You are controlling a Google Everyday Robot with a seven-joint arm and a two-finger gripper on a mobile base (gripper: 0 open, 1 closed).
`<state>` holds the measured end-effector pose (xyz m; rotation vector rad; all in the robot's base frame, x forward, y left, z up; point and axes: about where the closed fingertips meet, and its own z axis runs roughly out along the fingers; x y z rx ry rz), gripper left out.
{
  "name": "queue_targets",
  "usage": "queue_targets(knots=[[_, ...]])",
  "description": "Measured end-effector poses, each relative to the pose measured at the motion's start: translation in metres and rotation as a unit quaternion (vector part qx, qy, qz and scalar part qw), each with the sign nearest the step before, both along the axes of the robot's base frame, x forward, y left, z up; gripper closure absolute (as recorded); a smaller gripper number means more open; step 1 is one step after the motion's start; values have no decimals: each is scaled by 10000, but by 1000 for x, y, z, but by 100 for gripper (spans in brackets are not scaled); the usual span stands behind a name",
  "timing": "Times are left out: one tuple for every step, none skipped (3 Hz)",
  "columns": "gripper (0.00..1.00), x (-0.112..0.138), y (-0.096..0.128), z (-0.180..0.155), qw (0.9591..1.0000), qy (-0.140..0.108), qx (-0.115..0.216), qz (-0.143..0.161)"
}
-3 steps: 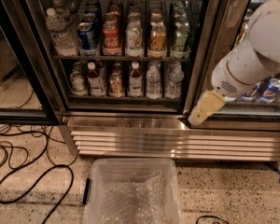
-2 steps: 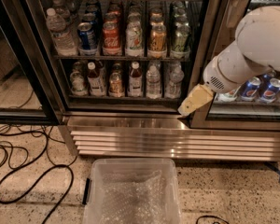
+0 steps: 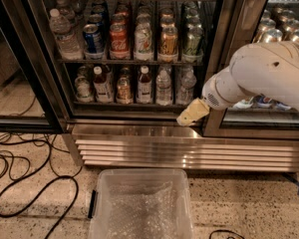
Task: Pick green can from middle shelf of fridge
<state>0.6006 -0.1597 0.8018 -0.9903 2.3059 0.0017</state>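
Note:
The fridge (image 3: pixel 139 133) fills the upper view, with a louvered steel base. Its middle shelf (image 3: pixel 104 61) holds a row of drinks. The green can (image 3: pixel 143 40) stands at the row's right end, beside an orange-gold can (image 3: pixel 168 40). My gripper (image 3: pixel 193 112) has a tan tip on a white arm. It hangs low in front of the fridge, below the green can, level with the bottom shelf's front edge and apart from every can.
A blue can (image 3: pixel 93 38) and a water bottle (image 3: pixel 65 34) stand left on the middle shelf. Bottles and cans fill the shelf below (image 3: pixel 139 83). A dark door frame (image 3: pixel 224 59) rises beside my arm. A clear plastic bin (image 3: pixel 139 203) sits on the floor. Black cables (image 3: pixel 25 173) lie on the left.
My arm has swung left along the fridge front, bringing the gripper from the right door frame toward the middle section. The cans have not moved.

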Motion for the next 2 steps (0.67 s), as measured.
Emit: queue_targets(knots=[[0, 0, 0, 0, 10000, -1, 1, -1], [0, 13, 8, -3, 9992, -262, 155, -255]])
